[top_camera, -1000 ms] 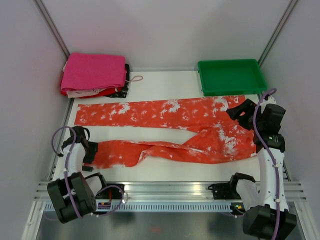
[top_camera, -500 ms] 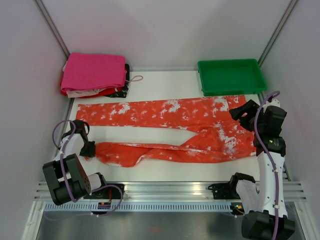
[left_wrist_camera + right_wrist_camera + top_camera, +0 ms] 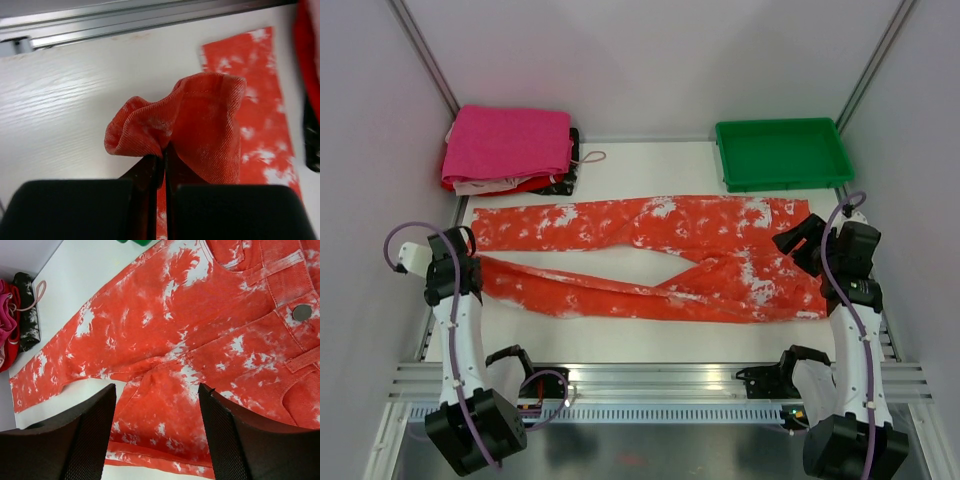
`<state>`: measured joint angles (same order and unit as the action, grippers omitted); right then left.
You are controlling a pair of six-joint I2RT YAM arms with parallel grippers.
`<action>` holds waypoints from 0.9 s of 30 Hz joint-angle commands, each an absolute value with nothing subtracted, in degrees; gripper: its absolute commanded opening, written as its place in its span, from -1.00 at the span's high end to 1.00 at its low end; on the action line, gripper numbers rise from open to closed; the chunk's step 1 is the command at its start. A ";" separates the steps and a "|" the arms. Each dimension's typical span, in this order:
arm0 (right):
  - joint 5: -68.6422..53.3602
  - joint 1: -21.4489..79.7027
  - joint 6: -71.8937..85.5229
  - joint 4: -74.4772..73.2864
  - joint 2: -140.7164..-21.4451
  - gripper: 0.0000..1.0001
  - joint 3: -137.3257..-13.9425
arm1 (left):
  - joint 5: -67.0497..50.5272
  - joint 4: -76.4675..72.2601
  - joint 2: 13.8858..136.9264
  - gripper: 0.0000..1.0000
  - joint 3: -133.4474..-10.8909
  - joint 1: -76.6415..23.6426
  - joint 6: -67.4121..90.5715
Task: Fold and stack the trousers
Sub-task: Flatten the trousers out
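Just beyond trousers (image 3: pixel 650 225): tray (image 3: pixel 782 155), pink cloth (image 3: pixel 508 143)

My white table (image 3: pixel 620 340) carries the trousers (image 3: pixel 700 225), spread lengthwise from my left gripper (image 3: pixel 472 262) to beneath my right gripper (image 3: pixel 802 240). Beyond my right gripper sits a green tray (image 3: pixel 780 152). Beyond my left lies a pile of folded cloths (image 3: pixel 508 145), pink on top.

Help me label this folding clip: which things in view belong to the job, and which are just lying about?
Belonging to the job: trousers; left gripper, shut on a leg end; right gripper, open over the trousers.
Lying about: green tray; folded pink cloth.
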<state>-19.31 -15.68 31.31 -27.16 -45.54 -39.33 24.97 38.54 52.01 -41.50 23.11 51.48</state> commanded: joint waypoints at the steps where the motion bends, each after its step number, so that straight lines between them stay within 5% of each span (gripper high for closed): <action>1: -20.92 -15.56 29.80 -26.98 -44.91 -0.46 -38.41 | 16.81 25.51 50.54 0.95 -40.61 23.55 41.49; 11: -35.85 -15.38 29.27 -22.50 -44.65 -0.40 -32.52 | -4.99 9.24 47.55 0.84 -37.62 25.84 36.74; 12: -36.56 -15.21 28.48 -22.85 -44.65 -0.39 -31.74 | -8.14 7.66 47.37 0.57 -36.31 26.36 37.52; 13: -36.39 -14.94 27.69 -23.63 -44.65 -0.39 -31.64 | -9.22 7.99 47.03 -0.54 -35.95 26.63 38.23; 14: -36.30 -14.77 26.47 -24.51 -44.56 -0.39 -31.64 | -9.75 9.13 46.93 -0.94 -35.95 26.80 38.93; 22: -36.91 -12.48 26.90 -24.08 -45.70 -0.38 -31.47 | 6.14 44.52 46.94 -0.99 -52.28 26.90 40.87; 27: -37.09 -11.16 26.54 -21.89 -50.26 -0.39 -32.25 | 0.83 42.46 43.24 -0.99 -49.94 26.63 40.77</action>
